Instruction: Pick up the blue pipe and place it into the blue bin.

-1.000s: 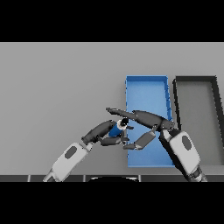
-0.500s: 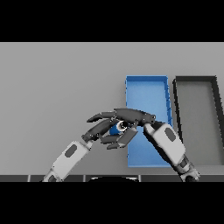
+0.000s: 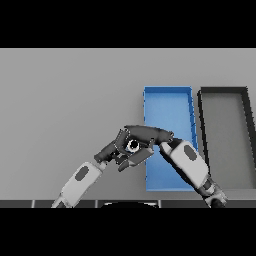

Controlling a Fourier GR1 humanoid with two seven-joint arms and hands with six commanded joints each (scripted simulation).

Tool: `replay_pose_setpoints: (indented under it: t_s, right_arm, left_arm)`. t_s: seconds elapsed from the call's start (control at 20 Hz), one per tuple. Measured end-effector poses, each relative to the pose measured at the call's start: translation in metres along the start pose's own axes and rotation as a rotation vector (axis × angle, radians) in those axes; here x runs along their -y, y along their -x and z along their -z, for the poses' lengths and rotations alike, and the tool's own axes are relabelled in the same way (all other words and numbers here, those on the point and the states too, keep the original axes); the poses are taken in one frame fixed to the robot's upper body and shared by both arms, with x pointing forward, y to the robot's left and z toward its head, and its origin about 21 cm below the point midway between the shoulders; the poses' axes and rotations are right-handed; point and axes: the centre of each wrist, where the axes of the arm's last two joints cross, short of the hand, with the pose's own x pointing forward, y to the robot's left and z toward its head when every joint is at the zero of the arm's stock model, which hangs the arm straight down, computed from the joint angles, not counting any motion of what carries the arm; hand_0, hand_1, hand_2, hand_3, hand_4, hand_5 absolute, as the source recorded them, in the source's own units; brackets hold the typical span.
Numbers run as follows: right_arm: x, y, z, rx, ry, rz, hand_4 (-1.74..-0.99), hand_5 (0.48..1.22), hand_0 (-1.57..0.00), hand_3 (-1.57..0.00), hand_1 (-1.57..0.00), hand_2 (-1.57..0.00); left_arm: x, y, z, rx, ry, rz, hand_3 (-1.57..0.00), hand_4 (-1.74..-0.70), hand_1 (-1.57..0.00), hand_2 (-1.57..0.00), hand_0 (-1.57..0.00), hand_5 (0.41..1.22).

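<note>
Just left of the blue bin (image 3: pixel 169 107) near its front half, I've got the blue pipe (image 3: pixel 133 145) end-on between both hands, right hand (image 3: pixel 148 134) curled over it, left hand (image 3: pixel 119 150) cupped beneath; bin lies directly right.

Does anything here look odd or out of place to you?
Nothing looks spilled or broken. One oddity: both hands crowd the same small blue pipe just left of the blue bin, the right hand arched over it and the left hand beneath. The dark bin sits squarely alongside.
</note>
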Motion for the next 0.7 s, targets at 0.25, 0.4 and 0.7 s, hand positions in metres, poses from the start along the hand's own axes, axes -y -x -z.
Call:
replay_pose_setpoints:
  t_s: [0.25, 0.4, 0.7]
  right_arm:
    - [-0.004, 0.002, 0.003, 0.037, -0.016, 0.044, -1.475, 1.171, -1.53, -1.52, -1.53, -1.53]
    - [-0.001, 0.001, 0.001, 0.048, -0.001, 0.044, -1.483, 1.195, -1.55, -1.55, -1.55, -1.55]
    - [-0.009, -0.004, 0.004, 0.007, 0.028, 0.028, -1.488, 1.214, -1.57, -1.56, -1.57, -1.57]
  left_arm:
    - [-0.001, -0.002, -0.002, 0.005, 0.011, 0.000, -1.44, -1.72, -1.57, -1.57, -1.57, 1.221]
    - [-0.003, -0.002, -0.005, 0.013, 0.014, 0.049, -0.96, -1.43, -0.99, -0.95, -1.05, 1.221]
    - [-0.009, 0.001, -0.002, -0.018, 0.069, 0.186, -0.25, -0.95, -0.26, -0.25, -0.27, 0.972]
